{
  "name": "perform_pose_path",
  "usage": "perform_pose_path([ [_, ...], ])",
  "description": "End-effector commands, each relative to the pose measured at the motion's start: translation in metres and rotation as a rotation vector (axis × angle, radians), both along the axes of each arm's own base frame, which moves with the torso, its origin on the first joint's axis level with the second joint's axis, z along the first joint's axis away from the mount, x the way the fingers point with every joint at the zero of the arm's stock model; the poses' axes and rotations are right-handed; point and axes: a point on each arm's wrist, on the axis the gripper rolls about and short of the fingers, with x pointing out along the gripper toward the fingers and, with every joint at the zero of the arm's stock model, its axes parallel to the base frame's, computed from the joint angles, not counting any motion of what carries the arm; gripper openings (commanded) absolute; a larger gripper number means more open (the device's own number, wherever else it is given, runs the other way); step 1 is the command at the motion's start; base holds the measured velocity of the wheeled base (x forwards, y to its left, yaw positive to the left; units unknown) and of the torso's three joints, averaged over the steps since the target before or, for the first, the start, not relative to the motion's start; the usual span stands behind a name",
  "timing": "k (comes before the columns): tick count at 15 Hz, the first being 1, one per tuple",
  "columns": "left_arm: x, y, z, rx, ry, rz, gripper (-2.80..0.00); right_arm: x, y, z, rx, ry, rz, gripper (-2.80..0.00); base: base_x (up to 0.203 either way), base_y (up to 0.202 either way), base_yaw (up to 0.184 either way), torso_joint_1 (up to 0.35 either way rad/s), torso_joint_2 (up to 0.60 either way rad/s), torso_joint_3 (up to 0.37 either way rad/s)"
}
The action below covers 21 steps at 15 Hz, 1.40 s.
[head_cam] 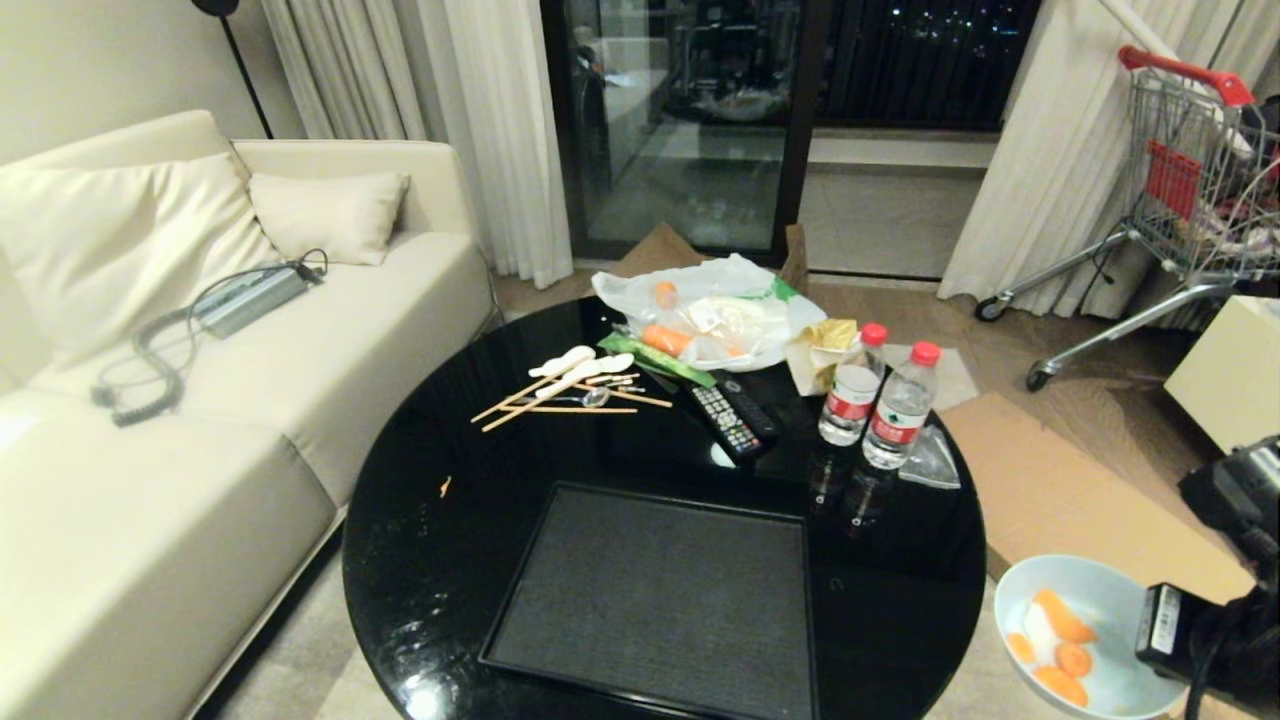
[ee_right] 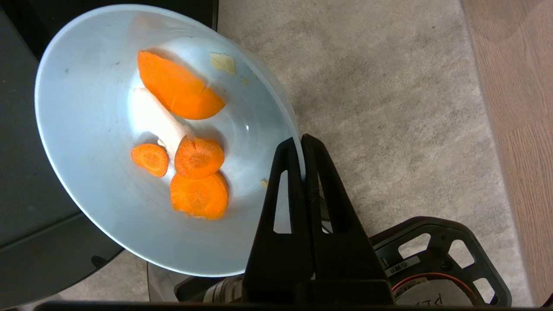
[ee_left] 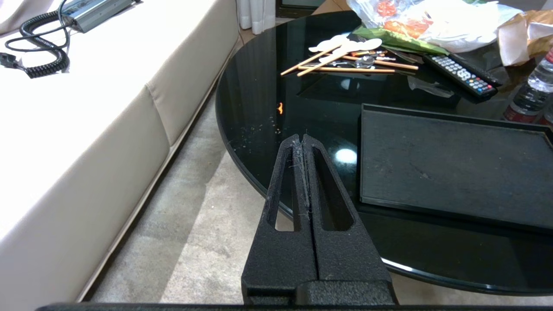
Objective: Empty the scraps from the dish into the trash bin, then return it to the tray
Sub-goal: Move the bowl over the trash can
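Observation:
The dish (head_cam: 1100,600), a pale blue bowl, hangs off the table's right side over the carpet. My right gripper (head_cam: 1145,635) is shut on its rim. In the right wrist view the gripper (ee_right: 301,140) pinches the rim of the dish (ee_right: 86,108), which is slightly tilted. The scraps (ee_right: 181,86), orange carrot slices and a whitish piece, lie inside it (head_cam: 1062,640). The black tray (head_cam: 650,600) lies bare on the round black table (head_cam: 450,560). My left gripper (ee_left: 302,138) is shut on nothing, above the table's edge on the sofa side, near the tray (ee_left: 449,164). The trash bin is out of view.
Behind the tray stand two water bottles (head_cam: 880,405), with two remotes (head_cam: 735,420), chopsticks and spoons (head_cam: 570,385) and a plastic bag of food (head_cam: 720,310). A cream sofa (head_cam: 200,400) is at the left. Cardboard (head_cam: 1070,490) lies on the floor at right, a shopping cart (head_cam: 1190,190) beyond.

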Motion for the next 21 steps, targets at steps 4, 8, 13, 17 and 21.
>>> perform_pose_path([
  [4, 0.0, 0.0, 0.0, -0.001, -0.001, 0.0, -2.8, 0.0011, 0.0006, -0.0016, 0.001, 0.009, -0.002, -2.8, 0.0, 0.0, 0.0, 0.0, 0.0, 0.0],
  [8, 0.0, 0.0, 0.0, -0.001, -0.001, -0.001, -2.8, 0.0019, 0.0009, -0.0018, 0.003, 0.01, -0.002, -2.8, 0.0, 0.0, 0.0, 0.0, 0.0, 0.0],
  [13, 0.0, 0.0, 0.0, -0.001, -0.001, -0.001, -2.8, 0.0058, 0.0021, -0.0034, 0.004, 0.005, -0.001, -2.8, -0.114, 0.0, -0.002, 0.001, 0.0, 0.003],
  [17, 0.0, 0.0, 0.0, -0.001, -0.001, -0.001, -2.8, 0.0058, 0.0021, -0.0034, 0.004, 0.005, -0.001, -2.8, -0.184, 0.0, -0.001, 0.001, 0.0, 0.001],
  [21, 0.0, 0.0, 0.0, -0.001, -0.001, 0.0, -2.8, 0.0057, 0.0024, -0.0034, 0.003, 0.006, 0.002, -2.8, -0.183, 0.0, -0.001, 0.003, 0.0, 0.003],
])
